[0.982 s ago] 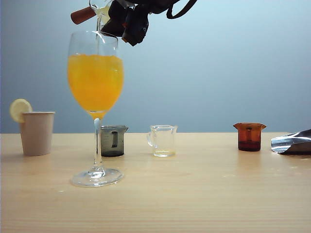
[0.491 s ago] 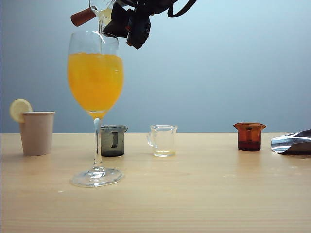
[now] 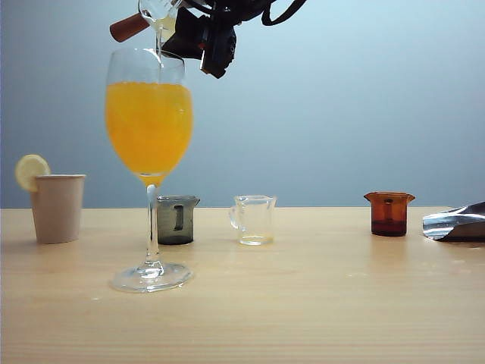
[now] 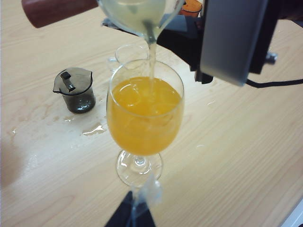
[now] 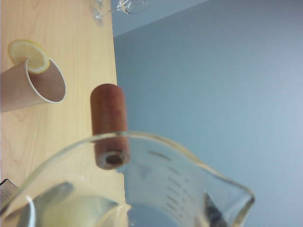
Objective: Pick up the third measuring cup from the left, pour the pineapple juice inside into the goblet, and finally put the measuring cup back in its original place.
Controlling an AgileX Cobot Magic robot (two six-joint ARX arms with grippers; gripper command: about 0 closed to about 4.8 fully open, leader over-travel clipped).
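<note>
Your exterior camera sits low, almost level with the table (image 3: 318, 318), facing the blue back wall, with the goblet (image 3: 149, 129) close in front of it and the right gripper (image 3: 198, 30) cut by the upper edge above the goblet. Your left wrist camera looks steeply down on the same goblet (image 4: 144, 118) from close range, so you see into its bowl and onto the grey cup (image 4: 75, 90) beyond. Your right wrist camera sits right against the third measuring cup (image 5: 142, 189), looking past its rim and wooden handle toward the paper cup (image 5: 33, 82) and the wall. Exterior and left wrist views share the goblet, grey cup (image 3: 176, 220) and tilted measuring cup (image 3: 155, 11)
</note>
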